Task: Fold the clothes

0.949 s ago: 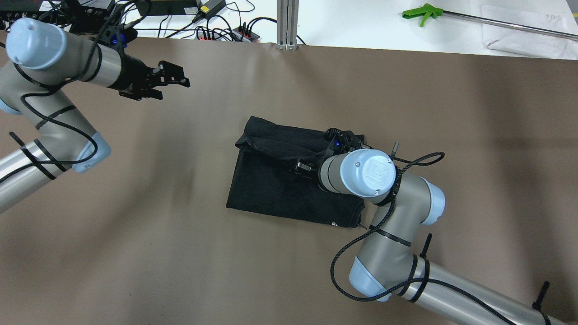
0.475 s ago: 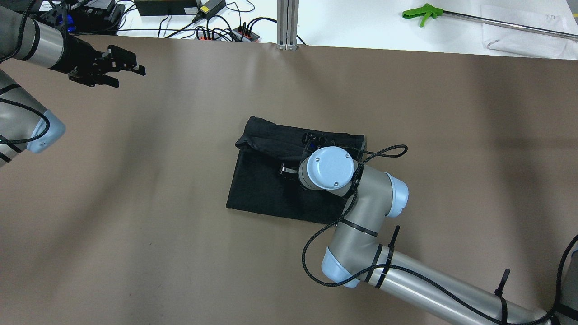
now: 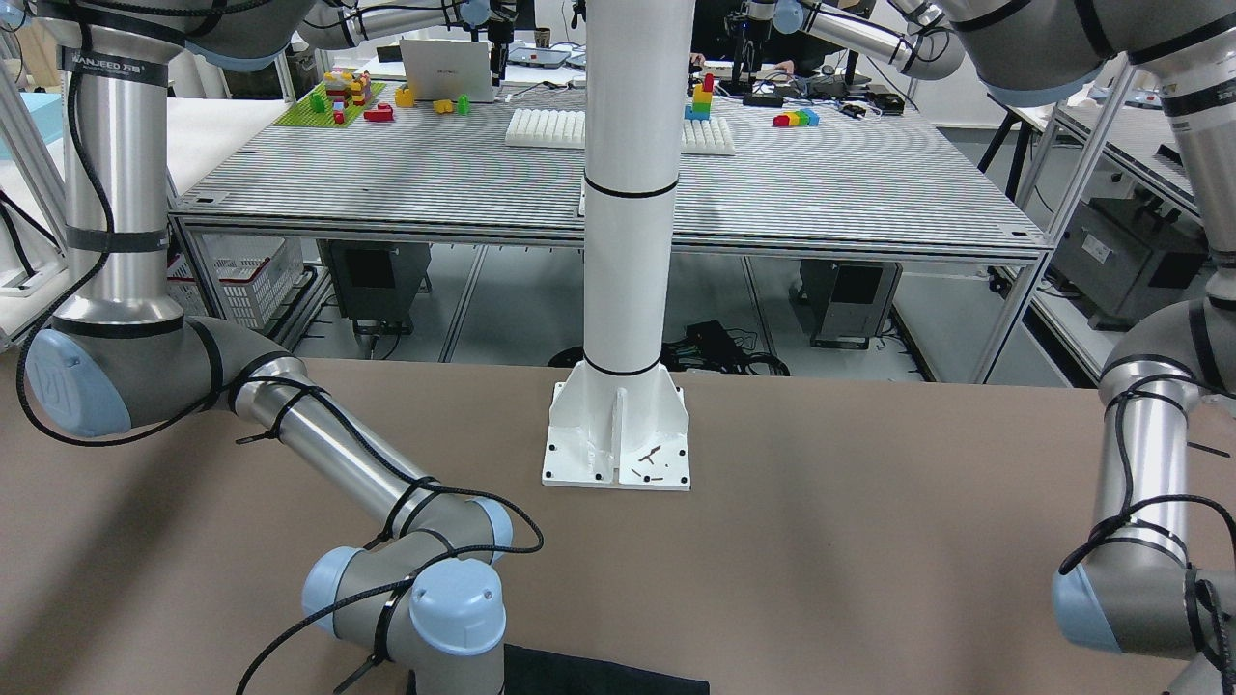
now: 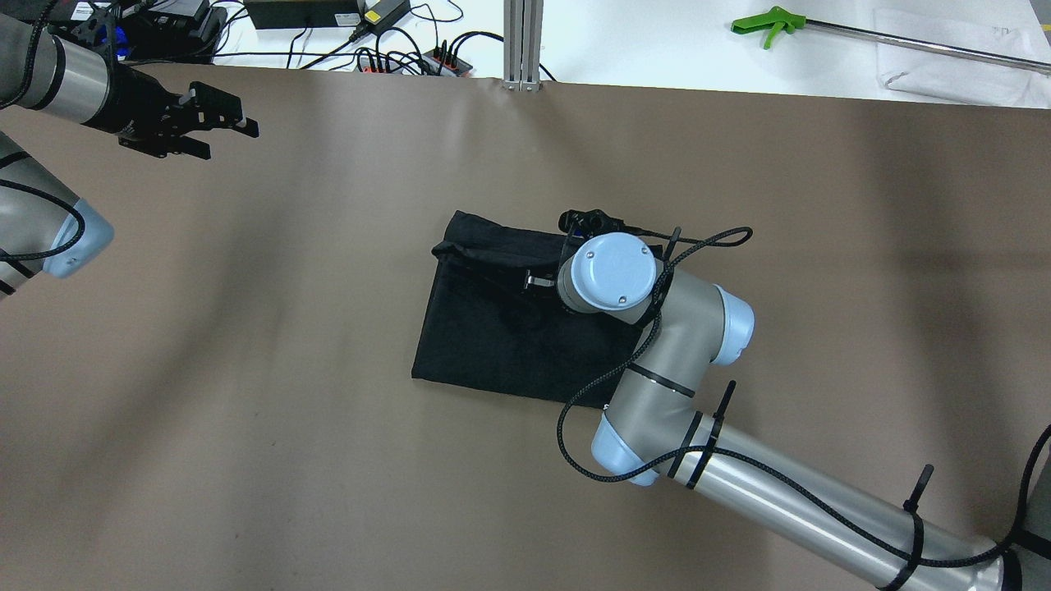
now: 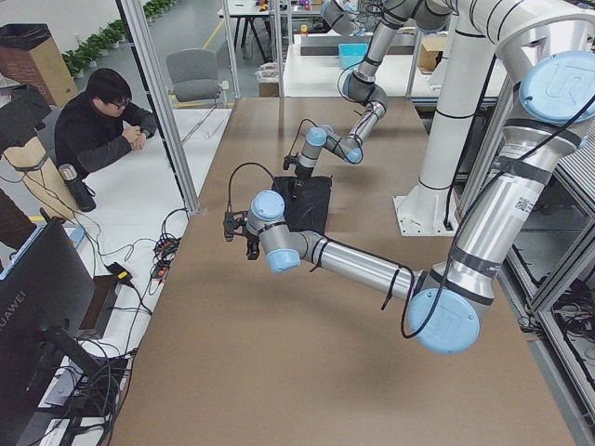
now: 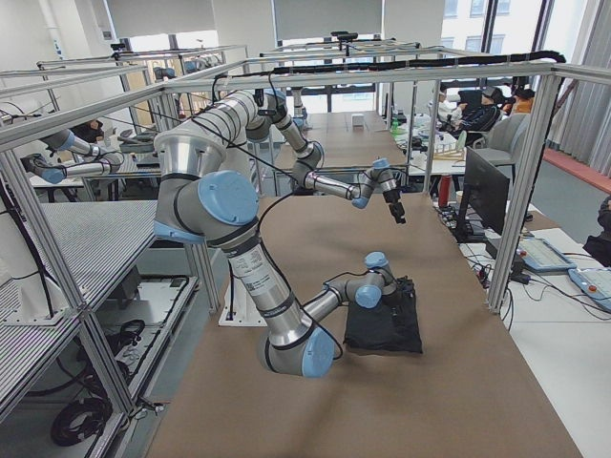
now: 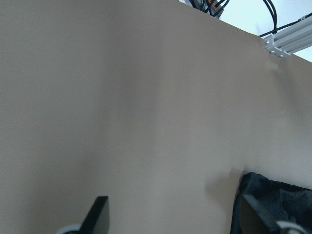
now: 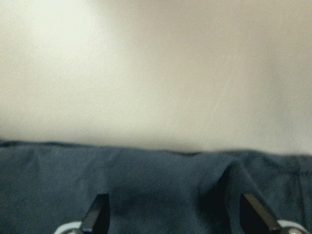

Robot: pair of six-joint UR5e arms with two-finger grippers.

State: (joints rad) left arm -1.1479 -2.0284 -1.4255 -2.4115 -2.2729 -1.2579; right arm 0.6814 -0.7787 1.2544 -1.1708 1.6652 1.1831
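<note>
My right hand hangs released over the soft matte black clothes, a creased rectangle, left hand released above smooth brown worktop.

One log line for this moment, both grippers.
left gripper: open, empty, away | right gripper: open, over black garment | black garment: flat on table, far edge rumpled
</note>
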